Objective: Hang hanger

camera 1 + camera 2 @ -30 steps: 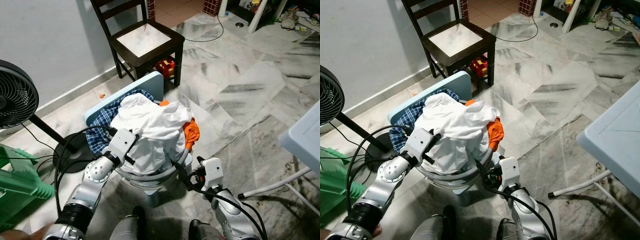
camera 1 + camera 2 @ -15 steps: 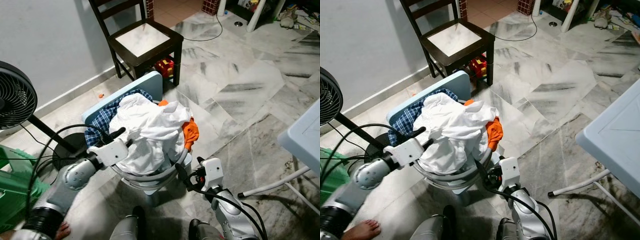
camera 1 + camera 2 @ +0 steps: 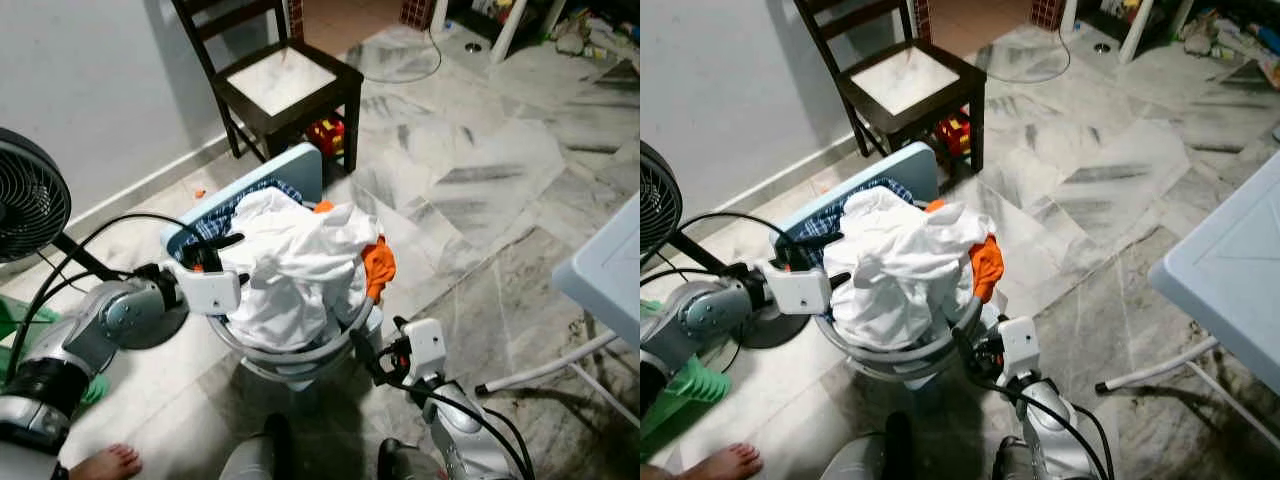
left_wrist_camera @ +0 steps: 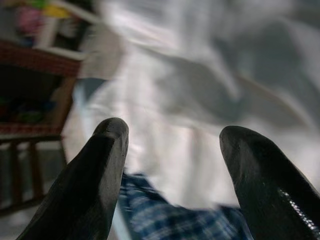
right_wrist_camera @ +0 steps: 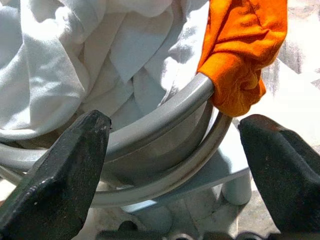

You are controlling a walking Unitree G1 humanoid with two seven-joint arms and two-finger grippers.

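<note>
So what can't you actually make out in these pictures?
- Any hanger: the heap of white cloth covers whatever lies in the grey basket.
- The blue checked cloth: mostly buried under the white cloth and behind the left gripper.
- The red toy under the chair: too small and shaded.
- Left wrist view: blurred beyond its open fingers.
- The right gripper is open by the basket rim.

Grey laundry basket (image 3: 300,355) at centre, heaped with white cloth (image 3: 300,265), an orange garment (image 3: 379,268) at its 3 o'clock rim, blue plaid fabric (image 3: 215,225) at 10. Dark wooden chair (image 3: 290,85) at 12. Black fan (image 3: 30,200) at 9. Green stool (image 3: 680,395) at 8
</note>
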